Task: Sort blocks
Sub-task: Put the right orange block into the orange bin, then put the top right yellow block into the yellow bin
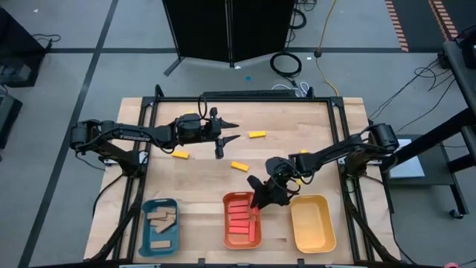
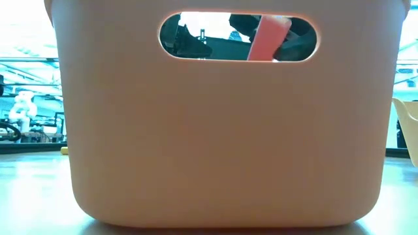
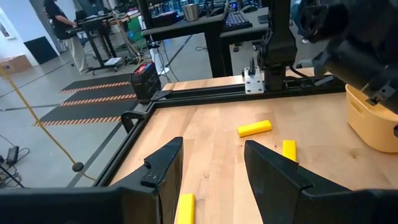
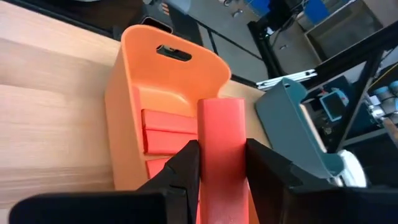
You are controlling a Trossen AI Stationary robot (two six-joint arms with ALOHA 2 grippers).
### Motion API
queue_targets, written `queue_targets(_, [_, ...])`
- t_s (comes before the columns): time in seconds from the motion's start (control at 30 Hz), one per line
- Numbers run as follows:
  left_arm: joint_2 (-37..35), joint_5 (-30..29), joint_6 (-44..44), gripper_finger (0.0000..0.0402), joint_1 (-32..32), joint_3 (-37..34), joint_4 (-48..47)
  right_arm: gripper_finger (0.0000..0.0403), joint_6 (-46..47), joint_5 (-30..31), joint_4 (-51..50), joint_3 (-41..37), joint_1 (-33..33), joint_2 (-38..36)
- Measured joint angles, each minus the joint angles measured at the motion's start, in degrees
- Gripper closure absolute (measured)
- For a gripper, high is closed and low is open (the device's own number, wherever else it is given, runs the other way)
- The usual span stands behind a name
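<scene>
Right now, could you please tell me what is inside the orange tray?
The orange tray holds a stack of red blocks lying flat. The right gripper holds another red block above its rim. Whatever lies beneath the top blocks is covered.

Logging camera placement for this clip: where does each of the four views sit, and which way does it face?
High: overhead, straight down; both arms, three trays.
Low: table height, pressed against the orange tray; red block shows through its handle slot.
Left wrist: past the open left tool toward yellow blocks.
Right wrist: right tool gripping the red block over the orange tray.
Shared: low and right wrist both show that block.
</scene>
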Motion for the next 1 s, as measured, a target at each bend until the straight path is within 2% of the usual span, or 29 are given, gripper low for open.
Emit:
queue_targets(0.17, [0.0,0.0,0.0,0.0233,0.0,0.0,0.0,0.0312,0.2,0.2,1.0,0.0,0.0,2.2])
queue_targets(0.5, [0.0,0.0,0.0,0.0233,0.0,0.0,-0.1,0.0306,8.8,0.3,6.2,0.0,0.0,3.6])
queue_targets(0.67, [0.0,0.0,0.0,0.0233,0.0,0.0,-0.1,0.0282,8.9,0.9,6.2,0.0,0.0,3.6])
queue_targets(0.77, [0.0,0.0,0.0,0.0233,0.0,0.0,-0.1,0.026,10.0,3.1,6.2,0.0,0.0,3.6])
queue_targets(1.0, [0.0,0.0,0.0,0.0233,0.0,0.0,-0.1,0.0207,10.5,3.0,5.6,0.0,0.0,3.6])
